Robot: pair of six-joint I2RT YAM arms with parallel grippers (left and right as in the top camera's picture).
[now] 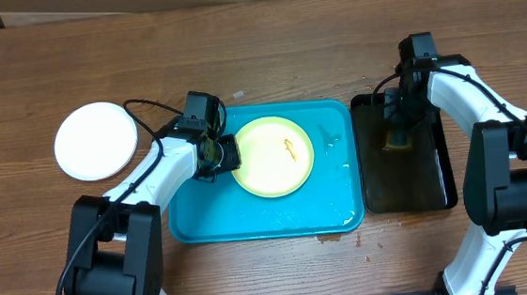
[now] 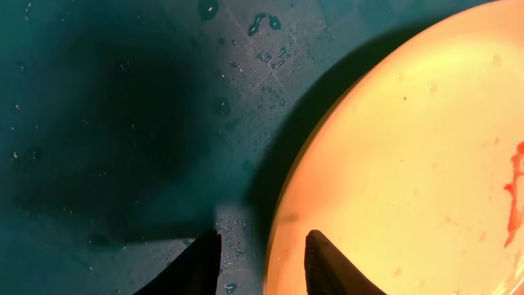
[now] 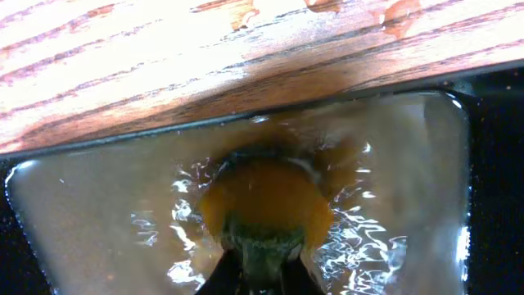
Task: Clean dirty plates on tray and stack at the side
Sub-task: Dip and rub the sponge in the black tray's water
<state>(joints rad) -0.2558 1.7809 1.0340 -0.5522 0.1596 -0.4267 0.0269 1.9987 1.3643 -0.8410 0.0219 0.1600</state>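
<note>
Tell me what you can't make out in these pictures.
- Whether the left fingers pinch the yellow plate's rim or just straddle it: left wrist, frame edge cuts them off.
- The sponge's shape: right wrist, murky water blurs it; overhead, the right arm partly covers it.
- Whether the white plate is one or a stack: overhead looks straight down.

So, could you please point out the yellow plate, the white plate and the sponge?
yellow plate [image 1: 260,162]: overhead view, its bare left half.
white plate [image 1: 96,140]: overhead view, its centre.
sponge [image 3: 266,201]: right wrist view, its orange face.
</note>
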